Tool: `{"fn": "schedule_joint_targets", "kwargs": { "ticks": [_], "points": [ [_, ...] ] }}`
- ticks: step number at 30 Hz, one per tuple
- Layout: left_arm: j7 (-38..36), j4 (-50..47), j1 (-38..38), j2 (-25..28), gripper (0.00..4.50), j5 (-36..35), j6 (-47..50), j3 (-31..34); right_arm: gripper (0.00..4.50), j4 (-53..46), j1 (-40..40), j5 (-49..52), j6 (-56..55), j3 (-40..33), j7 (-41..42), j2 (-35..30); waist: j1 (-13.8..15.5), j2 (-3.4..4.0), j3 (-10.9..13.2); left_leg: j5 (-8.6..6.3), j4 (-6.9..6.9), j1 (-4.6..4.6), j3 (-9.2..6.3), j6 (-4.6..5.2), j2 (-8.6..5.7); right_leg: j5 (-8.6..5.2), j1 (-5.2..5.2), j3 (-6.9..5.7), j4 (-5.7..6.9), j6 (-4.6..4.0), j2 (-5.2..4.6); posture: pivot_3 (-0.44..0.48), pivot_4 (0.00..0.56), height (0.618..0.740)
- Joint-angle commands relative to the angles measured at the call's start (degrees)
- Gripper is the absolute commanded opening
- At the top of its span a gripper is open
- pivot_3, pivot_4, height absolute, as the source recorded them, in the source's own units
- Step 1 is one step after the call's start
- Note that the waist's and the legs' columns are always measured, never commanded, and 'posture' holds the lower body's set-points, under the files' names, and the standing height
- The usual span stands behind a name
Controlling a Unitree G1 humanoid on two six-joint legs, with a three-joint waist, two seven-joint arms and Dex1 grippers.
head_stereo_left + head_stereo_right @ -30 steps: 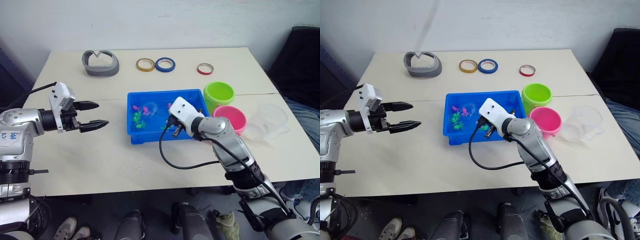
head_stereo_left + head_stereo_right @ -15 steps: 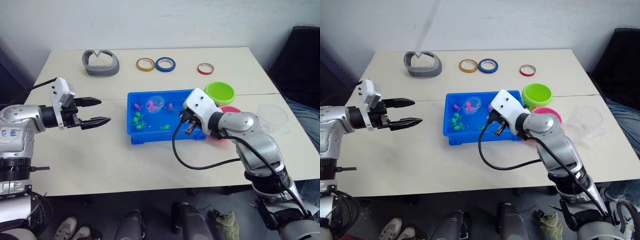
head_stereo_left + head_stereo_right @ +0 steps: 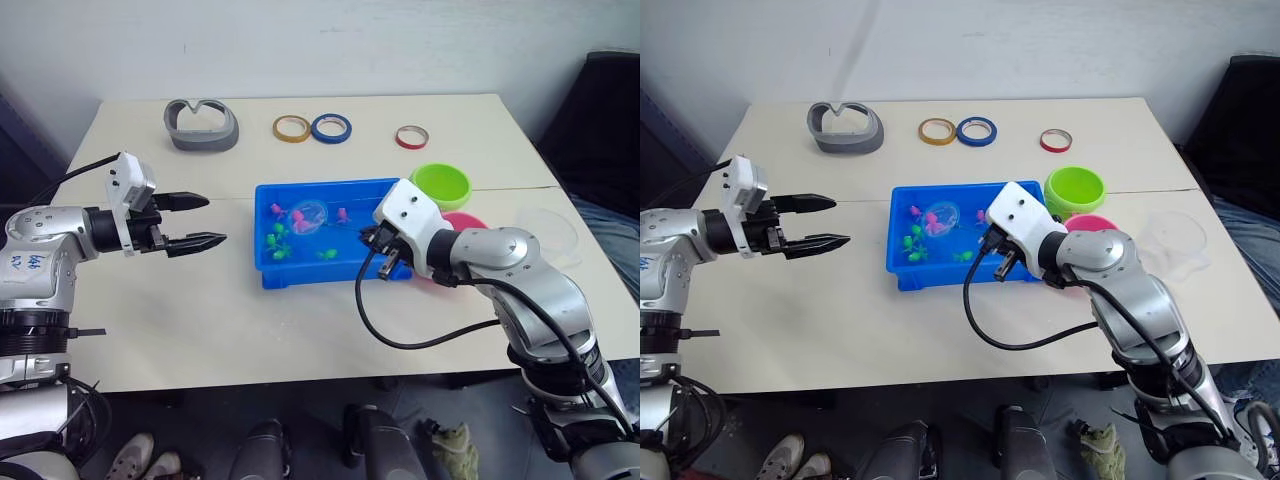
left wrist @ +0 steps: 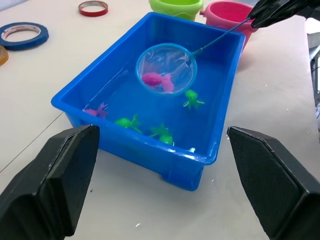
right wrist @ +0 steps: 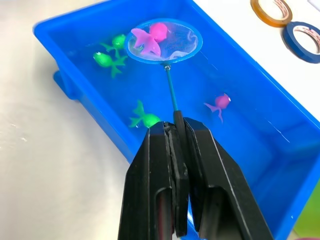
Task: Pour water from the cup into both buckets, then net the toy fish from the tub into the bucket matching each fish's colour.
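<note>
Beige table [image 3: 200,330] against plain white wall [image 3: 330,45]

Our right end effector [image 5: 176,131] has drawn back toward the pink bucket [image 3: 1087,226], lifting the net [image 5: 164,42] from low in the tub [image 3: 268,274] to above the water; a pink fish [image 5: 149,38] now lies in its hoop. Our left end effector [image 3: 199,221] has edged closer to the tub.

Tub [image 4: 80,107]: glossy bright blue plastic, smooth. Net [image 5: 165,41]: sheer fine mesh in a blue plastic hoop. Buckets: smooth lime green bucket [image 3: 440,185] and pink bucket [image 4: 227,12], plastic. Cup [image 3: 1170,240]: clear plastic. Counter [image 3: 200,320]: matt, smooth, cream. Fingers [image 5: 175,165]: matt black.
</note>
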Motion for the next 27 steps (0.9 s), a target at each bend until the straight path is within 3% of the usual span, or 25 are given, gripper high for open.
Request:
{"fn": "schedule_joint_targets", "kwargs": {
  "ticks": [1, 9, 15, 27],
  "points": [
    [-1.4, -1.5, -1.4, -0.2, 4.47, -0.8, -1.2, -0.2, 0.0, -3.6, 0.8, 3.0, -1.1, -5.0, 0.9, -2.1, 0.0, 0.0, 0.0, 0.0, 0.0, -0.01, 0.0, 0.0, 0.0, 0.0, 0.0, -0.01, -0.01, 0.0, 0.0, 0.0, 0.15, 0.713],
    [-5.3, 1.7, -6.9, -5.4, 4.47, 0.0, -3.8, -4.8, 0.0, -8.2, 6.1, 9.6, -2.7, -17.7, 4.2, -10.5, 1.4, 0.0, 0.0, 0.0, 0.01, -0.02, 0.01, 0.01, -0.01, 0.01, 0.01, -0.16, -0.14, 0.02, 0.04, 0.0, 0.15, 0.713],
    [-7.4, 7.4, -11.6, -9.4, 4.47, 1.2, -6.8, -7.3, 0.0, -11.2, 8.8, 12.6, 1.4, -27.3, 2.1, -14.4, 1.5, 0.0, 0.0, 0.0, 0.0, -0.02, 0.04, 0.02, 0.0, 0.02, 0.02, -0.26, -0.35, 0.04, 0.06, 0.0, 0.15, 0.713],
    [-12.2, 21.4, -21.7, -18.4, 4.47, 4.2, -14.7, -10.1, 0.0, -14.9, 27.2, 10.1, 2.0, -45.0, -0.1, -22.0, 2.8, 0.0, 0.0, -0.02, 0.0, -0.04, 0.13, 0.12, -0.03, 0.08, 0.05, -0.28, -0.45, 0.14, 0.11, 0.0, 0.15, 0.713]
  ]
}}
